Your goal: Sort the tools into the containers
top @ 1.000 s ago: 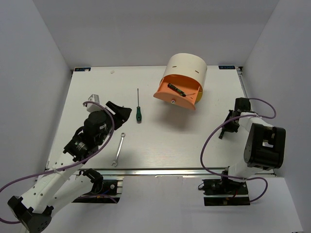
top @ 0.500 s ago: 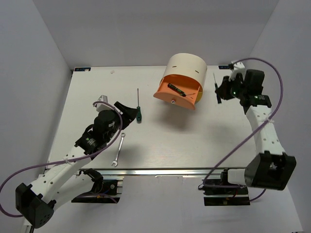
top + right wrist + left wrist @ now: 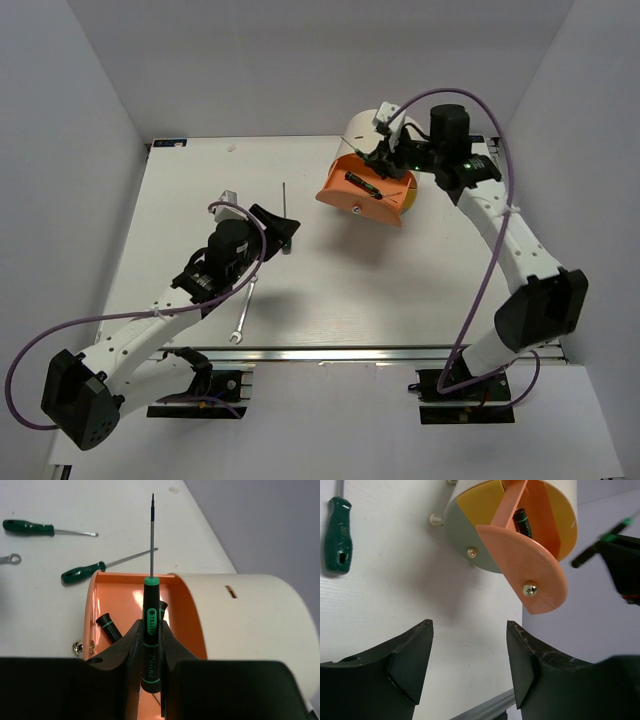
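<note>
The cream drum cabinet (image 3: pixel 388 135) stands at the back with its orange drawer (image 3: pixel 352 203) pulled open. A black-and-green screwdriver (image 3: pixel 362 185) lies in the drawer. My right gripper (image 3: pixel 386 162) is shut on a thin green-and-black screwdriver (image 3: pixel 151 630) and holds it over the open drawer (image 3: pixel 112 592), tip pointing away. My left gripper (image 3: pixel 281 229) is open and empty, high above the table near a green-handled screwdriver (image 3: pixel 285 192). A silver wrench (image 3: pixel 244 308) lies under the left arm.
The right wrist view shows two green-handled screwdrivers (image 3: pixel 82 572) (image 3: pixel 27 527) and the wrench's ring (image 3: pixel 11 559) on the table beyond the drawer. The left wrist view shows the yellow (image 3: pixel 475 502) and grey-blue (image 3: pixel 462 537) drawer fronts shut. White walls enclose the table.
My right arm swung from the table's right side up and left to above the orange drawer, carrying the screwdriver. My left gripper moved right, over the green-handled screwdriver.
</note>
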Motion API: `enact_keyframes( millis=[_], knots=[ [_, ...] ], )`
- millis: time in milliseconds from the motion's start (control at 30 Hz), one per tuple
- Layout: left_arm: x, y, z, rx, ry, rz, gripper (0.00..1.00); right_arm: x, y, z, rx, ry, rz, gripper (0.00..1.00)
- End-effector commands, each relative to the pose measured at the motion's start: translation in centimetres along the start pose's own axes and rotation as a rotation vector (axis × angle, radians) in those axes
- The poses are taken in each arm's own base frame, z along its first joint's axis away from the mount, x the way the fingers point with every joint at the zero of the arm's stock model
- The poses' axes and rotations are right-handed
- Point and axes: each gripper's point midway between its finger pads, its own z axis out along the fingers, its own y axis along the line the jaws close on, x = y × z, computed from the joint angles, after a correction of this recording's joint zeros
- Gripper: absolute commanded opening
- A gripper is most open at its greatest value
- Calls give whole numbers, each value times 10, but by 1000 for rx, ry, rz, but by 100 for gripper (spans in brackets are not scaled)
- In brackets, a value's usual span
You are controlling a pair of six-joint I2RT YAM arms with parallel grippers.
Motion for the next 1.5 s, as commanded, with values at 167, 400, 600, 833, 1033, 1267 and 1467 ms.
enact_keyframes(
  millis=[167,400,600,833,1033,1267,1467],
  knots=[
    [-3,-41,11,143,11,-35,66,35,5,9,-40,124,-36,1],
    [8,-71,39,221,82,-42,64,51,16,-6,-43,199,-50,46],
    [30,-92,70,291,179,-65,55,36,13,-16,2,176,-31,51],
    [47,-102,96,302,230,-61,41,1,-28,-23,174,103,-96,58],
    [51,-108,109,306,235,-60,40,10,-71,-21,225,67,104,58],
    [52,-117,138,311,218,-43,40,15,-96,-30,185,-51,397,50],
    [48,-133,159,342,200,-34,41,35,-119,-38,227,-58,505,49]
  ],
)
